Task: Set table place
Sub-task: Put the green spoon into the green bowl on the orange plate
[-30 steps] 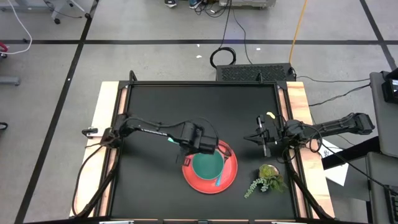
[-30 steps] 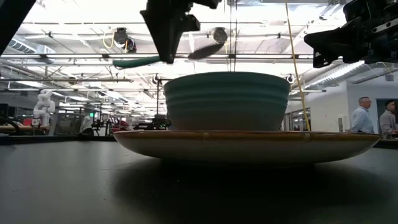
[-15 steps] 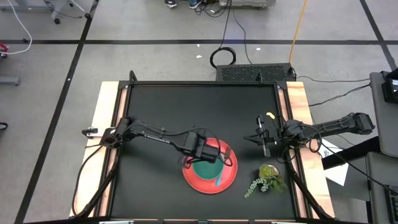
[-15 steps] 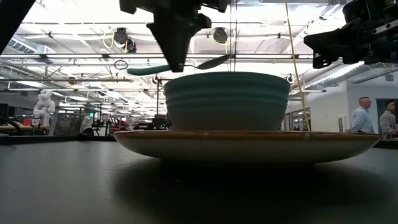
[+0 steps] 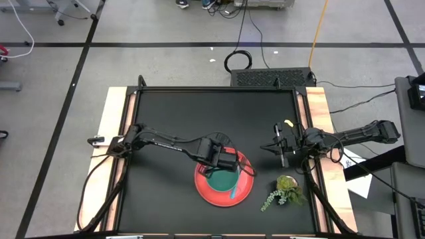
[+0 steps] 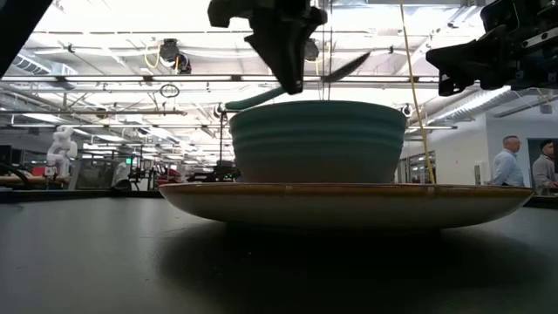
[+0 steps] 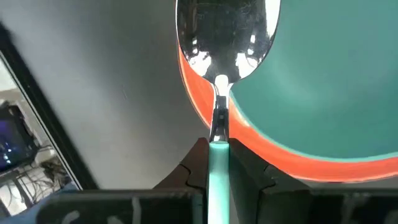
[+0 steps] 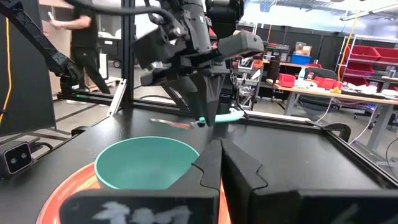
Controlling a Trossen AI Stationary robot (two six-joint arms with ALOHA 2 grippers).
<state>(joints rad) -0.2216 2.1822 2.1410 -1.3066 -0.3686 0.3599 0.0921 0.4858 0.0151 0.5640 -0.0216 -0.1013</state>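
Spoon (image 7: 219, 56) with a shiny metal scoop and a teal handle is up in the air, gripped by its handle in the left claw (image 5: 224, 161). That claw is nearly shut, with its two dark fingers (image 7: 194, 167) pressed on the handle. From the side, the spoon hangs just above the rim of the small round green bowl (image 6: 317, 140), tilted, with the scoop end higher than the handle end. From above, the left claw is over the far edge of the big round red plate (image 5: 224, 179), and the green bowl sits in the middle of that plate. The plate rests on the big flat black bench (image 5: 172, 113) with pale wood strips down its sides, near the front edge and a bit to the right of the middle. A second teal-handled piece (image 5: 234, 192) lies on the plate by the bowl, on the near side; I cannot tell if it is the fork. The right claw (image 5: 281, 154) waits close to the right edge of the bench, well apart from the plate, with its dark fingers (image 8: 219, 168) shut tight and nothing in them. A small leafy green plant sprig (image 5: 283, 190) lies on the bench near that claw, to the right of the plate. Far behind the bench, a person (image 6: 507, 163) stands in the room.
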